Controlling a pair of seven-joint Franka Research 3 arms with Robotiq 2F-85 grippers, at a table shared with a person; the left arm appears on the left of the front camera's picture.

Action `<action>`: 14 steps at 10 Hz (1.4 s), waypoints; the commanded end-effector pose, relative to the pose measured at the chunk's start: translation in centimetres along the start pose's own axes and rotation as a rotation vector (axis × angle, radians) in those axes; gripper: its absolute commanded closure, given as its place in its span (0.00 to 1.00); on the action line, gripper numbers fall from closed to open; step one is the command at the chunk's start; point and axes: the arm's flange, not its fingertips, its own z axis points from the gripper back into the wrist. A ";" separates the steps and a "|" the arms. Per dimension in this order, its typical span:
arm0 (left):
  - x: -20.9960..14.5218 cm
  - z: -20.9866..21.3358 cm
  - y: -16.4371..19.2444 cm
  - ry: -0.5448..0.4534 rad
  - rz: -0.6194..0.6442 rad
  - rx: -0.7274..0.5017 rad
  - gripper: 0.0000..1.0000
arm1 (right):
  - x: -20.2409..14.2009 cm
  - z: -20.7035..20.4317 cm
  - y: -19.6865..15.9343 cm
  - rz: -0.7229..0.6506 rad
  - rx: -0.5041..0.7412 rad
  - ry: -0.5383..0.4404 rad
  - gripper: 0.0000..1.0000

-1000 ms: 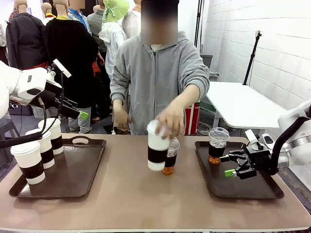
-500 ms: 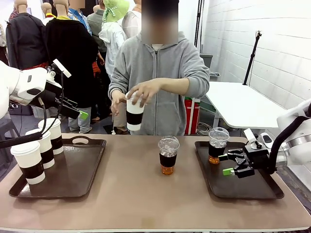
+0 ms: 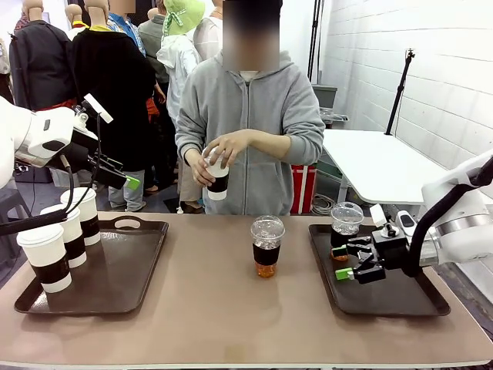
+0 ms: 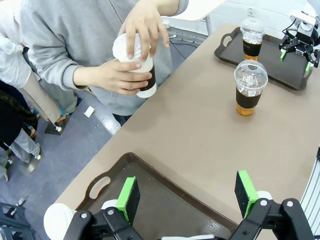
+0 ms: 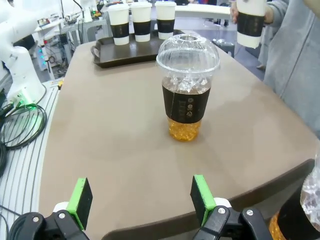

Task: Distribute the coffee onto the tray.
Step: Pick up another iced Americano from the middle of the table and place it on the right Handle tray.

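Note:
A clear dome-lidded iced coffee (image 3: pixel 266 247) (image 4: pixel 250 87) (image 5: pixel 188 95) stands alone mid-table. A second iced coffee (image 3: pixel 346 229) (image 4: pixel 252 36) sits at the far left corner of the right tray (image 3: pixel 400 304). Three white lidded cups with brown sleeves (image 3: pixel 46 258) (image 5: pixel 142 20) stand in a row on the left tray (image 3: pixel 123 270). The person holds a fourth white cup (image 3: pixel 216 176) (image 4: pixel 137 65) in both hands at chest height. My left gripper (image 3: pixel 123 176) (image 4: pixel 187 192) hangs open above the left tray. My right gripper (image 3: pixel 344 260) (image 5: pixel 141 197) is open over the right tray, facing the mid-table cup.
The brown table (image 3: pixel 231 324) has bare surface between the two trays around the lone cup. The person stands at the far edge behind it. A white side table (image 3: pixel 377 166) stands at the back right.
The person lifted the white cup from beside the mid-table iced coffee to chest height, now holding it with both hands. My right gripper shifted left over its tray. The left arm stayed still.

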 end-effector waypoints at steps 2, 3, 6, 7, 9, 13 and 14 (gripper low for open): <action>-0.2 -0.1 0.2 -0.002 0.008 -0.003 0.00 | 1.0 -2.6 1.5 -0.019 -0.063 0.020 0.00; -0.2 -0.1 0.2 -0.002 0.008 -0.003 0.00 | 1.0 -3.3 1.6 -0.021 -0.078 0.020 0.00; -0.2 -0.1 0.2 -0.002 0.008 -0.003 0.00 | 1.0 -5.2 1.7 -0.053 -0.115 0.017 0.00; -0.2 -0.1 0.2 -0.002 0.008 -0.003 0.00 | 1.0 -5.5 1.9 -0.055 -0.118 0.025 0.00; -0.2 -0.1 0.2 -0.002 0.008 -0.003 0.00 | 1.2 -4.5 1.4 -0.036 -0.091 0.016 0.00; -0.2 -0.1 0.2 -0.002 0.008 -0.003 0.00 | 1.2 -4.5 1.4 -0.036 -0.091 0.016 0.00; -0.2 -0.1 0.2 -0.002 0.008 -0.003 0.00 | 1.2 -4.5 1.4 -0.036 -0.091 0.016 0.00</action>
